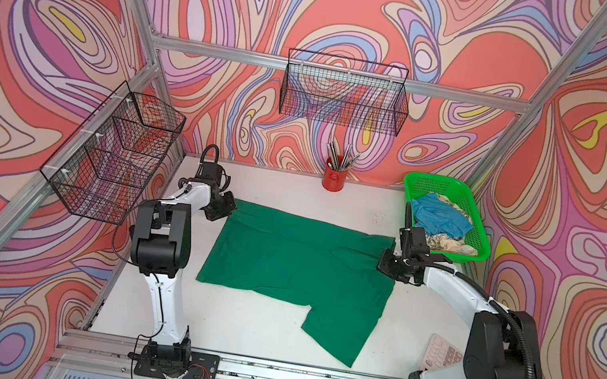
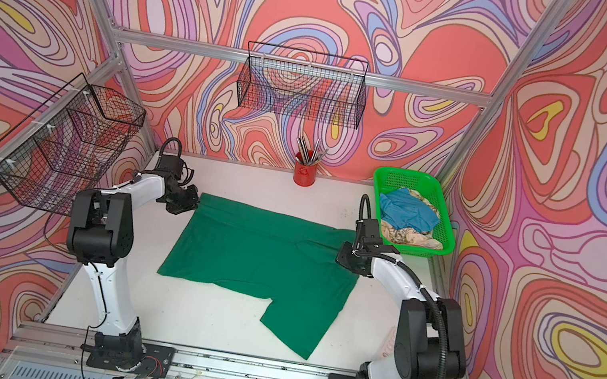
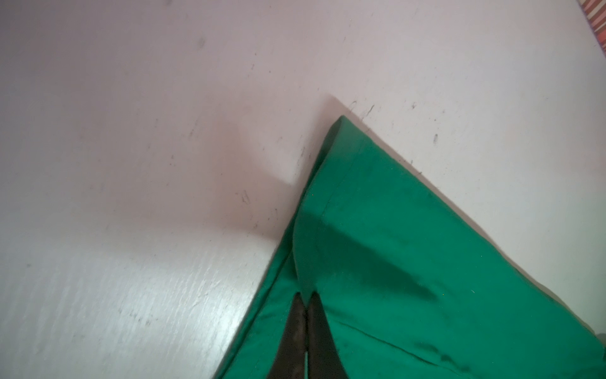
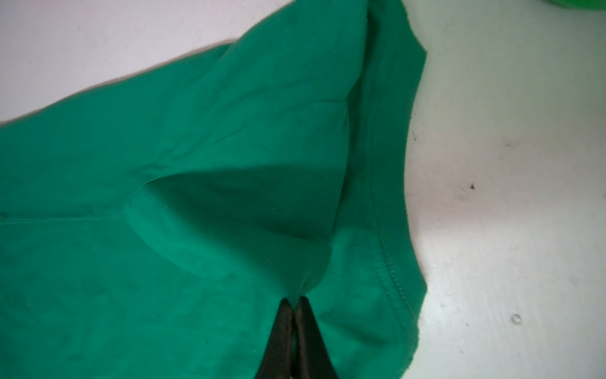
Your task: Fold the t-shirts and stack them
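You are handling first shirt: dark green tee (image 1: 296, 269) lying flat at surface (image 1: 284, 191) centre, first fold judged nearly done. Left fingers (image 3: 295, 328) clamping its 10 o'clock corner, right fingers (image 4: 282, 328) its 2 o'clock edge. Light blue tee (image 1: 440, 219), cream patterned tee (image 1: 448, 243) waiting in basket (image 1: 410, 184) at 1 o'clock; nothing stacked.

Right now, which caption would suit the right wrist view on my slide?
Right end effector shut, pinching the dark green t-shirt lying on the white table.
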`<state>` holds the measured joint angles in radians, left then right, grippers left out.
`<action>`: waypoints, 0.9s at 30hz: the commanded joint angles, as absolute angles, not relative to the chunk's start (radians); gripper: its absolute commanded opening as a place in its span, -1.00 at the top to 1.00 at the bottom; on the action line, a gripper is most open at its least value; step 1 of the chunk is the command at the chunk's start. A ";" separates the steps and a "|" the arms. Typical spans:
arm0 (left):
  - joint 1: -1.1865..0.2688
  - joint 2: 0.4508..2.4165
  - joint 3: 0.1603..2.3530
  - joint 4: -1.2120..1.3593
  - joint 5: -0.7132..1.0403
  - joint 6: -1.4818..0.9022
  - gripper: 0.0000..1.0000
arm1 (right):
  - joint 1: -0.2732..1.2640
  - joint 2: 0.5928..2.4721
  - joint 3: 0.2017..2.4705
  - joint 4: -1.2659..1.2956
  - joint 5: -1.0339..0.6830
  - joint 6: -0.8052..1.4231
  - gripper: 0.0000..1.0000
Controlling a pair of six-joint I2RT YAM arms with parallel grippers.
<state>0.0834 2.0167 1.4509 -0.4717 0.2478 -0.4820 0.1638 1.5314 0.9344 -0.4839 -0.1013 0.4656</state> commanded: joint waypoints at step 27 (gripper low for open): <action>0.073 1.846 1.341 -0.498 0.184 -0.497 -0.14 | 0.414 1.495 1.063 -0.595 0.170 0.427 0.05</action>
